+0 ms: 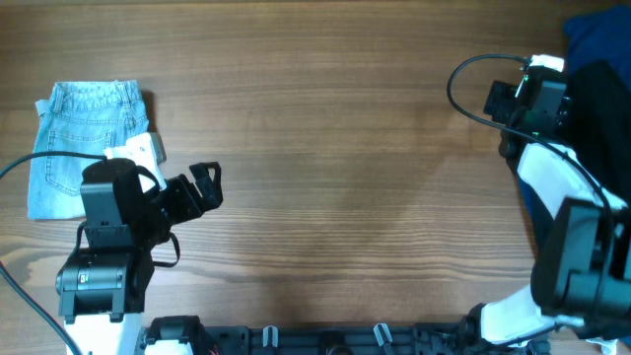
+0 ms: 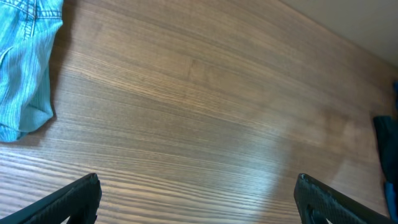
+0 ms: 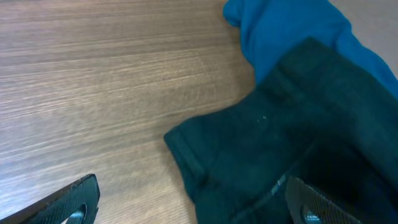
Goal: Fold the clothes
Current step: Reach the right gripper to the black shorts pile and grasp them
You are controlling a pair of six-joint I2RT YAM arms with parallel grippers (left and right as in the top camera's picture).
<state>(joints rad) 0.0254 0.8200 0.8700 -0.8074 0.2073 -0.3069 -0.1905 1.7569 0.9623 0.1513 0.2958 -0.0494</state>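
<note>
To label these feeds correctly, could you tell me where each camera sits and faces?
Overhead: above the table, looking straight down; left arm and right arm show.
Left wrist: low over the wood, denim shorts at its left; open left gripper shows.
Right wrist: low, facing the black garment and blue fabric; open right gripper shows.
Shared: overhead and left wrist both show the denim shorts.

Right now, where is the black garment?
The black garment lies at the far right edge of the table in the overhead view, overlapping the royal-blue fabric, under the right hand.
</note>
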